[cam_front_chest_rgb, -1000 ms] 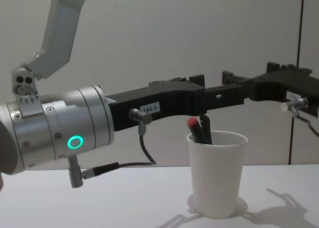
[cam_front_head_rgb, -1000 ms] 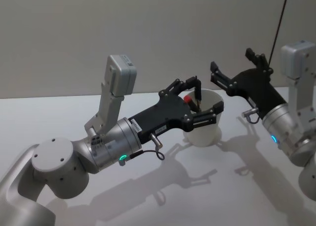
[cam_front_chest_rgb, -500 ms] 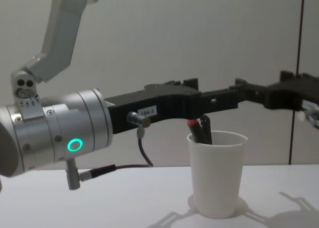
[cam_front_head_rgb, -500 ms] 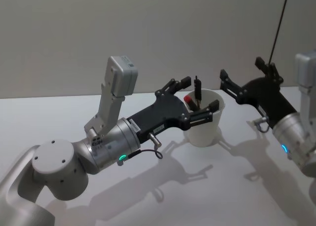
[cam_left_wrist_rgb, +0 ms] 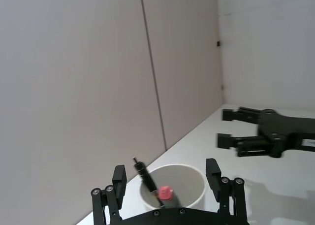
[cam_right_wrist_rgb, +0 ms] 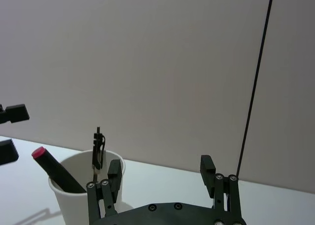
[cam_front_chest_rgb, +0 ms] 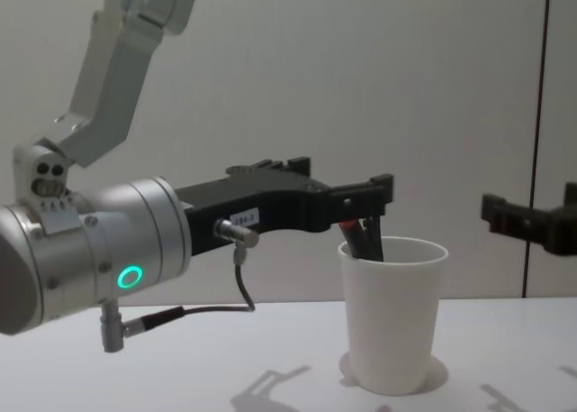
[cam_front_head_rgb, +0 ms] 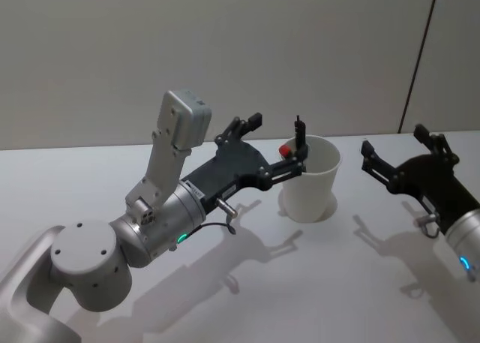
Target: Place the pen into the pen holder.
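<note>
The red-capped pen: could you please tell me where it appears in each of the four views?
Head view: the red-capped pen leans at the pen holder's left rim, by the left gripper.
Left wrist view: inside the cup, between the open fingers.
Right wrist view: slanting out of the cup's near-left side.
Chest view: poking above the rim, behind the left gripper.
Shared landmark: the white cup.

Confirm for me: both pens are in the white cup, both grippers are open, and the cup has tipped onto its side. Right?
Not quite. The pen holder stands upright on the table, as the chest view shows. The rest holds: the red-capped pen and the black pen stand inside it, and the left gripper and right gripper are both open.
</note>
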